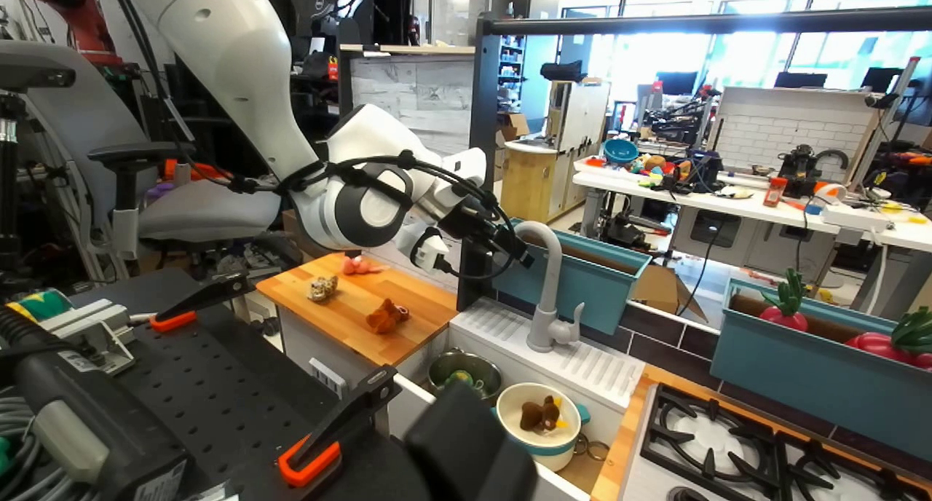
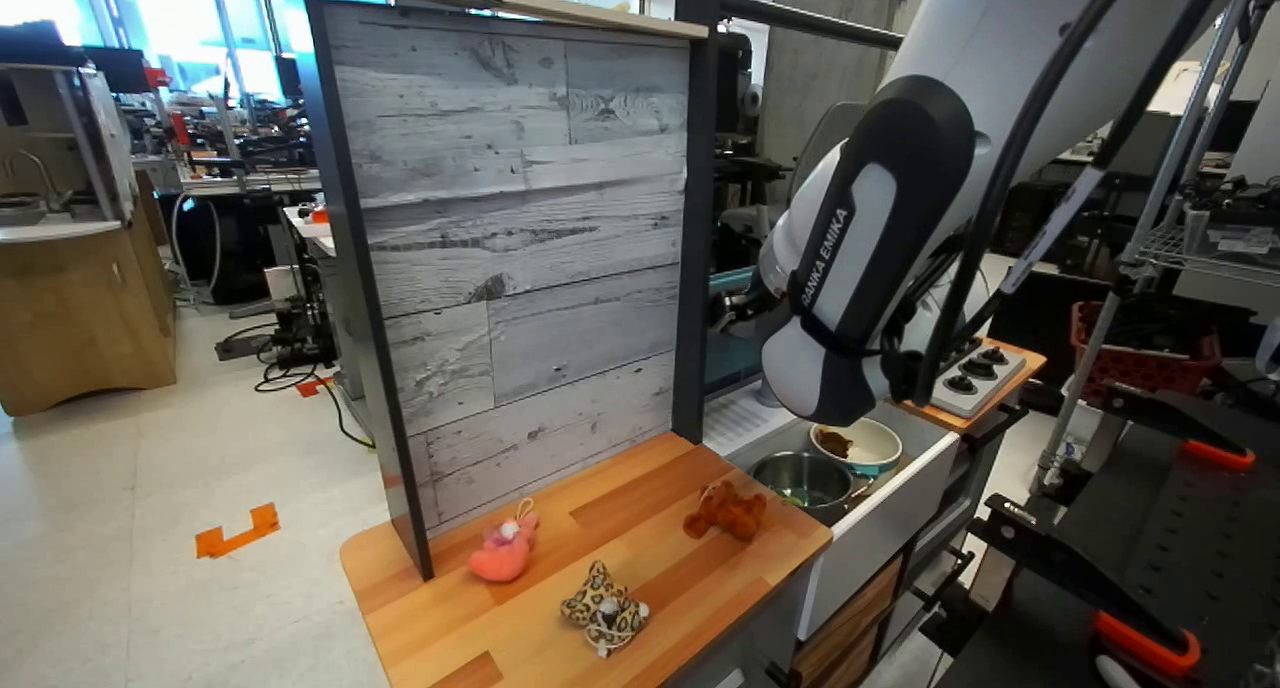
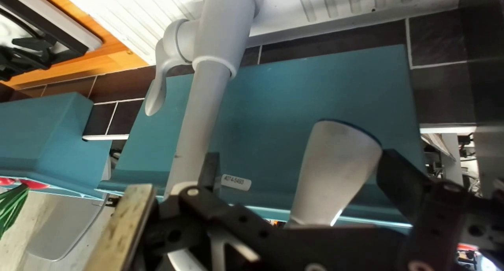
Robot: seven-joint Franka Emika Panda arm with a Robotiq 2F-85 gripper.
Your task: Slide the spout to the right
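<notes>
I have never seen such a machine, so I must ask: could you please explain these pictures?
The machine is a white robot arm ending in a pincer. Two pictures are taken from outside it; the third, the wrist view, is taken from the arm, looking toward the grey spout. On the wooden counter lie a pink toy, a spotted toy and an orange-brown toy. Nothing appears firmly held: the pincer is open, with the spout's free end between its fingers.

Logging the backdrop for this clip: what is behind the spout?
Behind the spout, an exterior view and the wrist view show a teal planter box; the wrist view adds its white label. Whatever the spout or the tool covers in each cannot be seen.
</notes>
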